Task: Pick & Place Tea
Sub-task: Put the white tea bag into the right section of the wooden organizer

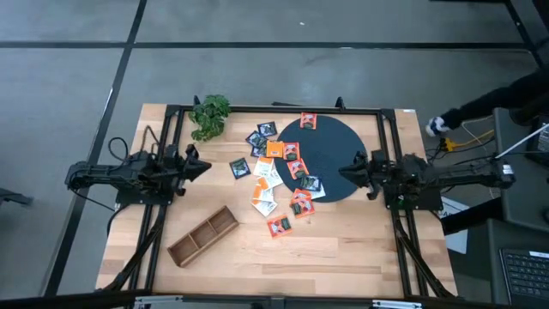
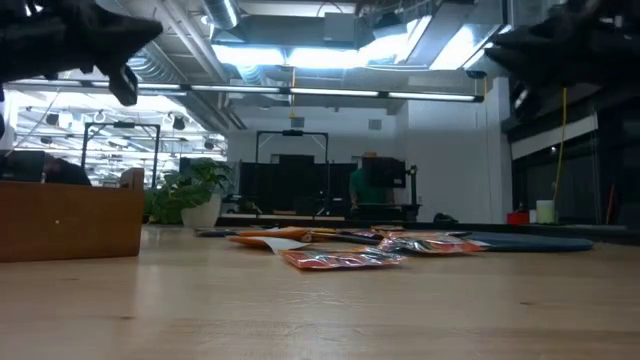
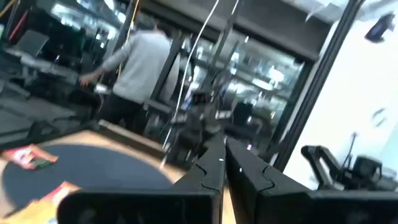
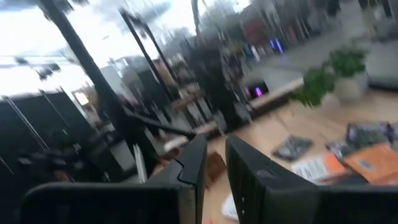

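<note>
Several small square tea sachets (image 1: 279, 172), orange, white and dark, lie flat and scattered at the table's middle. Some rest on the dark disc (image 1: 339, 142), others on the wood beside it. The low view shows them as a flat heap (image 2: 340, 258). My left gripper (image 1: 204, 167) hovers above the table left of the sachets, and its fingers (image 3: 222, 152) are shut. My right gripper (image 1: 346, 170) hovers over the disc's right part, right of the sachets. Its fingers (image 4: 216, 144) stand a narrow gap apart. Neither touches anything.
A long wooden compartment tray (image 1: 202, 236) lies slantwise near the table's near left. A green leafy plant (image 1: 210, 116) stands at the far left. A black frame (image 1: 274, 109) runs along the table's far and side edges. A person (image 3: 140, 65) stands in the room beyond.
</note>
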